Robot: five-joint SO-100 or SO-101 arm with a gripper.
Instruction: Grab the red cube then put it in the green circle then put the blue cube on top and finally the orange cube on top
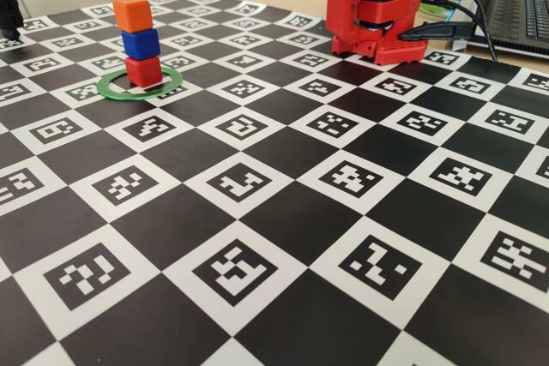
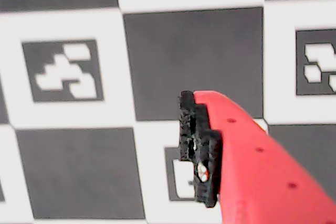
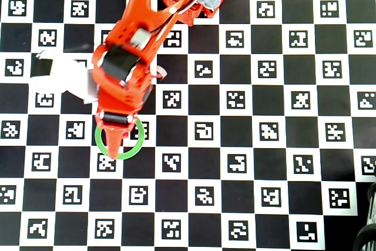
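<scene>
In the fixed view the red cube stands inside the green circle, with the blue cube on it and the orange cube on top. The red arm's base sits at the back right, away from the stack. In the overhead view the arm reaches over the green circle, and my gripper points into the ring; no cubes show there. The wrist view shows my gripper shut, its black pads pressed together with nothing between them, above the checkered mat.
A checkered marker mat covers the table. A laptop and cables lie behind the arm's base. A black object stands at the far left edge. A white patch lies beside the arm in the overhead view.
</scene>
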